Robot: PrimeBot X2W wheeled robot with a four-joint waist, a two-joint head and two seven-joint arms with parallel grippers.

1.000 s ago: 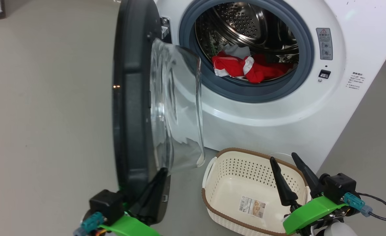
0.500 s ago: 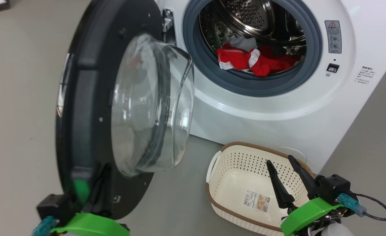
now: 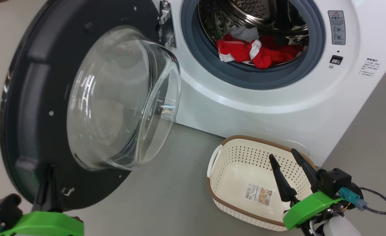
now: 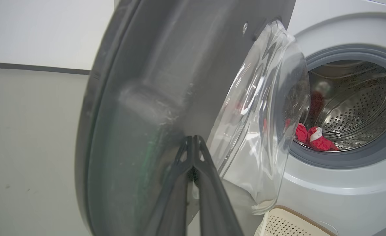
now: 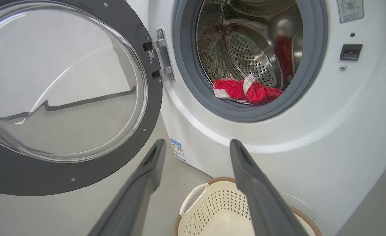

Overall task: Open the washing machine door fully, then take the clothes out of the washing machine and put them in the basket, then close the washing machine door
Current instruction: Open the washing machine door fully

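The washing machine [image 3: 278, 108] stands with its round black-rimmed door [image 3: 32, 98] swung wide to the left, and the glass bowl [image 3: 120, 98] bulges toward me. Red clothes [image 3: 245, 52] with white trim lie at the drum's front lip. In the wrist views, the clothes [image 4: 314, 139] [image 5: 245, 91] show inside the steel drum. My left gripper [image 3: 51, 170] is shut, its tips [image 4: 193, 139] pressed against the door's inner face near the lower rim. My right gripper [image 3: 284, 154] hangs open over the empty cream basket [image 3: 232, 164], nothing between its fingers [image 5: 242, 157].
Grey floor [image 3: 173, 183] lies between the open door and the basket. The basket sits on the floor against the machine's lower front, with a paper label [image 3: 260, 194] on its bottom. A black cable [image 3: 379, 203] trails from my right wrist. A pale wall with dark baseboard [image 4: 32, 67] stands behind the door.
The door has swung much further open to the left, with my left gripper moving left along with it. My right gripper has stayed over the basket. The camera has shifted slightly.
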